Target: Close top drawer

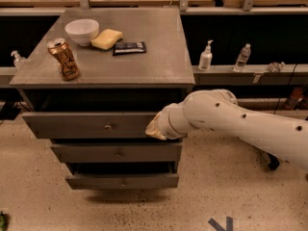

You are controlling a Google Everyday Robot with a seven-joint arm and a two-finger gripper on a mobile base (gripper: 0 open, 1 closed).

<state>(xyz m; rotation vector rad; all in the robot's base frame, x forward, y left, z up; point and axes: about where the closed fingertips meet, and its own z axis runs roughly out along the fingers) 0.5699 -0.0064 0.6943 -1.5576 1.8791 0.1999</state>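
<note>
The top drawer [86,125] is a wide grey metal drawer with a small round knob [108,126] at its centre. It stands pulled out from the grey cabinet [144,57], with a dark gap above its front. My gripper [155,128] is at the right end of the drawer's front panel, at the tip of my white arm [240,124], which reaches in from the right. The arm's end hides the drawer's right corner.
Two shorter drawers [118,153] [122,181] below also stand out. On the cabinet top are a white bowl [82,31], a yellow sponge [106,38], a dark packet [129,48] and a can [64,59]. Bottles [206,57] [242,57] stand on a ledge at the right.
</note>
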